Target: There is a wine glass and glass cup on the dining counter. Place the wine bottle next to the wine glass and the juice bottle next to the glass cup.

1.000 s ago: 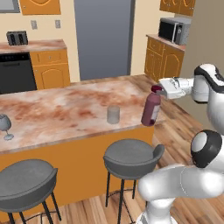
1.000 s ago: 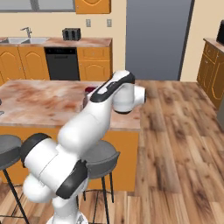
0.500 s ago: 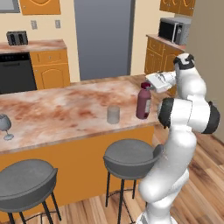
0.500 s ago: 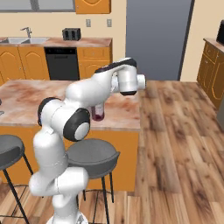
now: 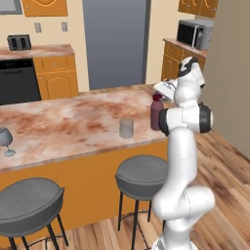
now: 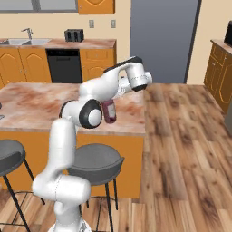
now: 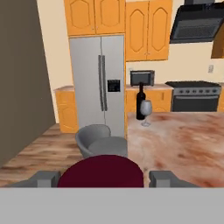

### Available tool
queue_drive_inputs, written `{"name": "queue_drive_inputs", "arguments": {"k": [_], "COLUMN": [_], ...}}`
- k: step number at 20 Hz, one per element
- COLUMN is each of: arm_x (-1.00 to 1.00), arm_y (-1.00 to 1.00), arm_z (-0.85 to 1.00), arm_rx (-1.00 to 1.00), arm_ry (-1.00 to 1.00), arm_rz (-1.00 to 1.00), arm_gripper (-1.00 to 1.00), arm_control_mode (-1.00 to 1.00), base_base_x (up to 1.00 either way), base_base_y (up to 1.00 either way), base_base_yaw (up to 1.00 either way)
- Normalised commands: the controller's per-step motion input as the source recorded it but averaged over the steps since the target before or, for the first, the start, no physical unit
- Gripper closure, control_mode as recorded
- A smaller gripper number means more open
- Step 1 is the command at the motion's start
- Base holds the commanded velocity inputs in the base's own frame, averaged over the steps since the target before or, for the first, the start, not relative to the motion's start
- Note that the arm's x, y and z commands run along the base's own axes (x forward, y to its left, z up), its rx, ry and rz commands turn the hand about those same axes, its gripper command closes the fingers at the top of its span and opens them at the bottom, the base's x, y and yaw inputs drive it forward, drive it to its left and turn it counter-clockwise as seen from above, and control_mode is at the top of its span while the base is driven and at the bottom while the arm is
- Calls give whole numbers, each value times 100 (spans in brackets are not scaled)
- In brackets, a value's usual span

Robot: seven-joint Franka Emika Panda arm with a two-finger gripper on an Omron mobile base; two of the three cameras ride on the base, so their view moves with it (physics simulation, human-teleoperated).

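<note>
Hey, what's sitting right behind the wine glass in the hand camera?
The wine bottle stands upright just behind the wine glass, in front of the orange cabinets. The glass covers part of its lower right side.

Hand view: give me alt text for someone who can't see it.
The juice bottle's dark red top sits between the two fingers at the bottom. Beyond it the dining counter stretches away, with the wine glass and the wine bottle close together at its far end, a grey fridge behind.

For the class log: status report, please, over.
Gripper holding juice bottle. Bottle held above dining counter, right of glass cup. Nothing between them.
</note>
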Motion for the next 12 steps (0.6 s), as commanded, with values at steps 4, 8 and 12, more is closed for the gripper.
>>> {"name": "queue_drive_inputs", "arguments": {"k": [4,8,12], "arm_x": [16,38,45], "arm_y": [1,5,15], "arm_z": [-34,-24,-25], "arm_rx": [0,0,0], "arm_ry": [-3,-4,-3], "arm_rz": [17,15,11], "arm_gripper": [100,100,100], "arm_control_mode": [-100,-100,-100], "base_base_x": [0,0,0], "base_base_y": [0,0,0], "base_base_yaw": [0,0,0]}}
